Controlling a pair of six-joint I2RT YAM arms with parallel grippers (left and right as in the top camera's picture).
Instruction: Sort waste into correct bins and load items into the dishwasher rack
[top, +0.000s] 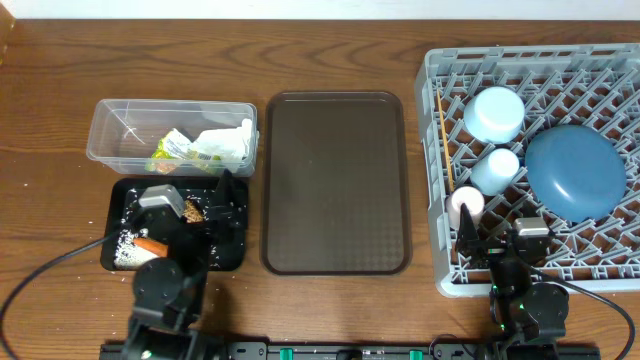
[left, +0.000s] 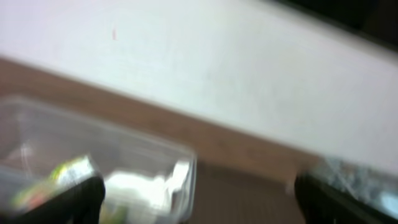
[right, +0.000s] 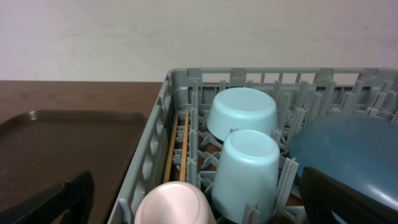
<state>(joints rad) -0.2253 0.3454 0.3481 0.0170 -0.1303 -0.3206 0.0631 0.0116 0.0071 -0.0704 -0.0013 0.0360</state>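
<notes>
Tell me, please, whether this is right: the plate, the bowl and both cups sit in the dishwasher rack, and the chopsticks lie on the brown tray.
Not quite: the chopsticks lie in the dishwasher rack, along its left wall, not on the brown tray, as the overhead view shows. The plate, the bowl, the light-blue cup and the white-pink cup do sit in the rack.

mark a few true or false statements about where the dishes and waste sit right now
The dark-blue plate lies in the grey rack. True.
The chopsticks lie outside the rack. False: inside, along its left wall.
The yellow-green wrapper is in the clear tub. True.
The orange piece is in the clear tub. False: in the black tray.
Both grippers are shut. False: left gripper and right gripper stand open, holding nothing.
</notes>
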